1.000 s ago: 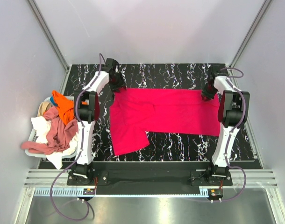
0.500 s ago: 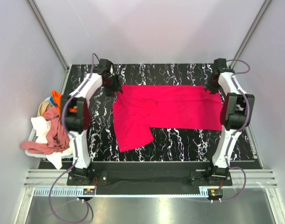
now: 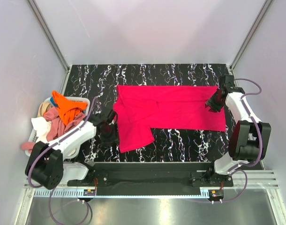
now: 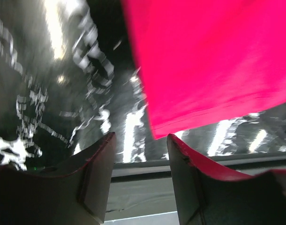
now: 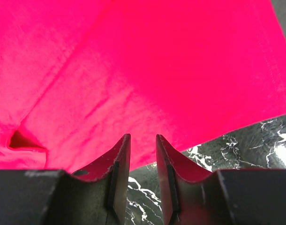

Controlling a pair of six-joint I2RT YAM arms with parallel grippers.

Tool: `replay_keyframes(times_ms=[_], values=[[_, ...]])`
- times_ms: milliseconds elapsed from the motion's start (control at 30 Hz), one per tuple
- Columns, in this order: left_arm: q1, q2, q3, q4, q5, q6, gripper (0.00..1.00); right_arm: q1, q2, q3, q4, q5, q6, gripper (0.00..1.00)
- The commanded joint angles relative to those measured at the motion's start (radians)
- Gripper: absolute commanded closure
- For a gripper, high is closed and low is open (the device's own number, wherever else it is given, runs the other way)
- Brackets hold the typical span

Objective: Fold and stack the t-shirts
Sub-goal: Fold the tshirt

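Observation:
The bright pinkish-red t-shirt [image 3: 171, 110] lies spread flat across the black marbled table, one sleeve flap hanging toward the near left [image 3: 133, 136]. My left gripper [image 3: 109, 133] is low by the shirt's near-left edge, open and empty; in the left wrist view the shirt's corner [image 4: 204, 65] lies just beyond the fingers. My right gripper [image 3: 212, 104] hovers over the shirt's right end, jaws a little apart and empty; the right wrist view shows the red cloth [image 5: 133, 70] under them. Other t-shirts, orange [image 3: 65, 107], dusty pink [image 3: 58, 124] and white, are piled at the left.
A white basket [image 3: 82, 101] off the table's left edge holds the pile of shirts. Grey walls enclose the table at the back and sides. A metal rail runs along the near edge [image 3: 143, 180].
The right gripper let go of the shirt's far right corner. The left arm swung back to the shirt's near-left edge; the right moved slightly nearer. The shirt now lies flat.

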Motion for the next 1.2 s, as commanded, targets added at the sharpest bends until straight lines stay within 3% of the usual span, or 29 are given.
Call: replay_keyframes(times_ms=[0,200,433,667,767,867,900,1167], values=[[-0.028,-0.102,-0.034,0.076,-0.053,-0.099,0.48,-0.002,-0.081,-0.014,0.019,-0.035,0.029,0.64],[-0.051,-0.104,-0.146,0.182,-0.026,-0.142,0.48,-0.003,-0.119,-0.079,0.011,0.036,0.092,0.64],[-0.083,-0.072,-0.203,0.218,-0.043,-0.169,0.51,-0.043,-0.226,-0.222,-0.006,0.209,0.294,0.59],[-0.101,-0.046,-0.252,0.284,-0.02,-0.182,0.56,-0.155,-0.269,-0.267,-0.026,0.274,0.301,0.56],[-0.11,-0.017,-0.247,0.303,-0.017,-0.165,0.62,-0.183,-0.277,-0.29,-0.037,0.294,0.327,0.57],[-0.117,-0.005,-0.23,0.302,-0.017,-0.143,0.82,-0.192,-0.279,-0.319,-0.035,0.309,0.343,0.56],[-0.117,-0.009,-0.22,0.291,-0.011,-0.139,0.98,-0.207,-0.273,-0.325,-0.035,0.312,0.347,0.56],[-0.121,-0.175,-0.166,0.156,-0.047,-0.143,1.0,-0.301,-0.141,-0.314,-0.006,0.329,0.304,0.54]])
